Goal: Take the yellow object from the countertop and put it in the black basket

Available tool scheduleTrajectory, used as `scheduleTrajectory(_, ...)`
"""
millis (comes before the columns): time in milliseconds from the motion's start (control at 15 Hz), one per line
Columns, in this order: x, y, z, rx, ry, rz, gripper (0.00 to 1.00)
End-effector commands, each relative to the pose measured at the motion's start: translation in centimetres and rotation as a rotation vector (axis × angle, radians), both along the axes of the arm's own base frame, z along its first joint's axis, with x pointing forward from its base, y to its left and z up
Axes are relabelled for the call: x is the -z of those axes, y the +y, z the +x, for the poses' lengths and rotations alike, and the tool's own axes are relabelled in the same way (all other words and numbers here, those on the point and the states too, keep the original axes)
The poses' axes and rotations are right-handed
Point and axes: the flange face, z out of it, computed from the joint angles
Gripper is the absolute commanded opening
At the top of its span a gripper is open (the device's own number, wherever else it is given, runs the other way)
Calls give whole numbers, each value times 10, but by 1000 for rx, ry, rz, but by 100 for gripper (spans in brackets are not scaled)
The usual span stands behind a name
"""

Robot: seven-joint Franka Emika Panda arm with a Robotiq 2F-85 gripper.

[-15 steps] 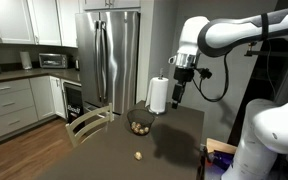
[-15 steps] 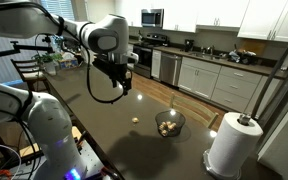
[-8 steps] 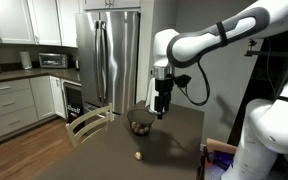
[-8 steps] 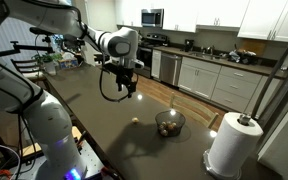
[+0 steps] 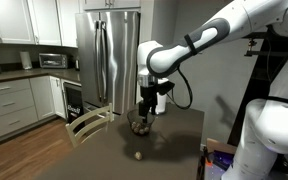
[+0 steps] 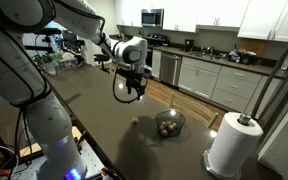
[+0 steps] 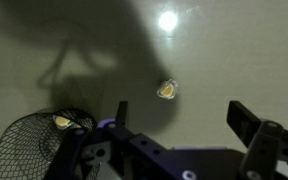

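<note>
Since the earlier frame my gripper point(image 7: 162, 135) swung across the countertop point(image 7: 239, 55). It hangs above the yellow object point(image 7: 167, 90), fingers spread, empty. Object lies beside the basket point(image 7: 24, 150). Approach step; next: descend, straddle, close.

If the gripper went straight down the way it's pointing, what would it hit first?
The open gripper would likely meet the countertop right by the yellow object, clear of the black basket; depth is unclear.
</note>
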Motion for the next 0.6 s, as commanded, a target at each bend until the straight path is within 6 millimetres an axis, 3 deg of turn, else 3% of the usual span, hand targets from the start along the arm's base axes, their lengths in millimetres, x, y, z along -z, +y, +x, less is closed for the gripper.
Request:
scheduleTrajectory(0, 18, -11, 19, 9, 1, 5, 100)
scheduleTrajectory(533, 69, -24, 35, 12, 75, 54, 100)
